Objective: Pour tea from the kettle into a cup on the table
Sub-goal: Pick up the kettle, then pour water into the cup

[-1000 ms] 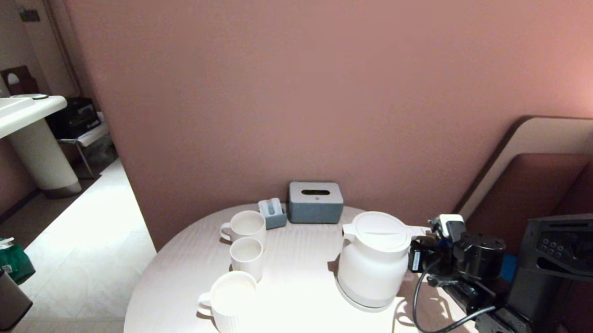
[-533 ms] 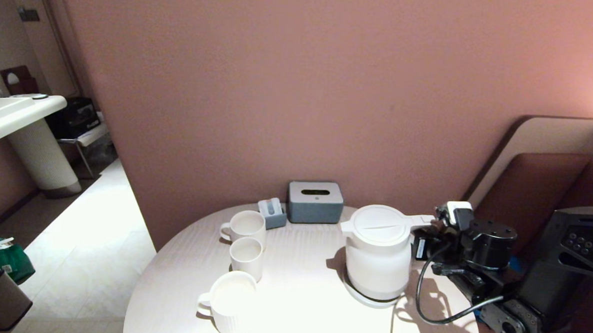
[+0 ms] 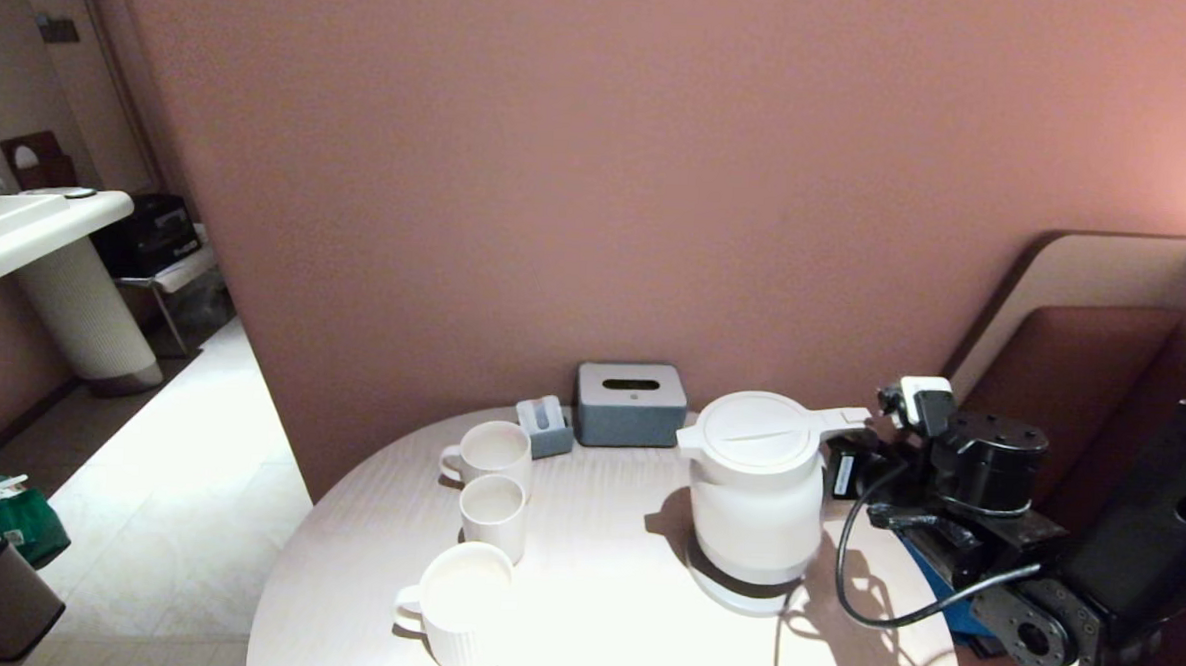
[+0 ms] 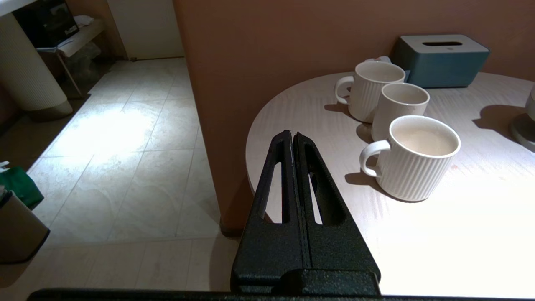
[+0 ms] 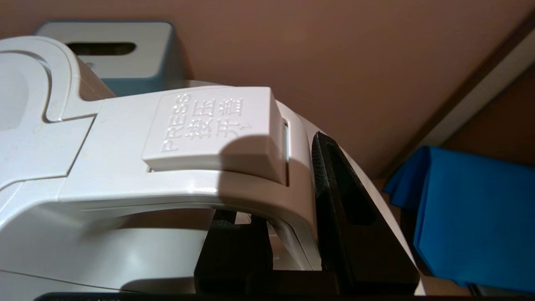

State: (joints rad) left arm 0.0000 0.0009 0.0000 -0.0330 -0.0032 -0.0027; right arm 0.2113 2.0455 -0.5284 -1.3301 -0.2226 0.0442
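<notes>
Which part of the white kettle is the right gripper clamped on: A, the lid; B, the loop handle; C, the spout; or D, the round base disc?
B: in the right wrist view the right gripper has its black fingers closed on either side of the kettle handle, just under the press button.

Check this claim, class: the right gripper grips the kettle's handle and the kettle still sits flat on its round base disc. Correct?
Not quite. The right gripper does grip the kettle by its handle, but the head view shows the kettle lifted off the base disc, with shadow between them on the table.
</notes>
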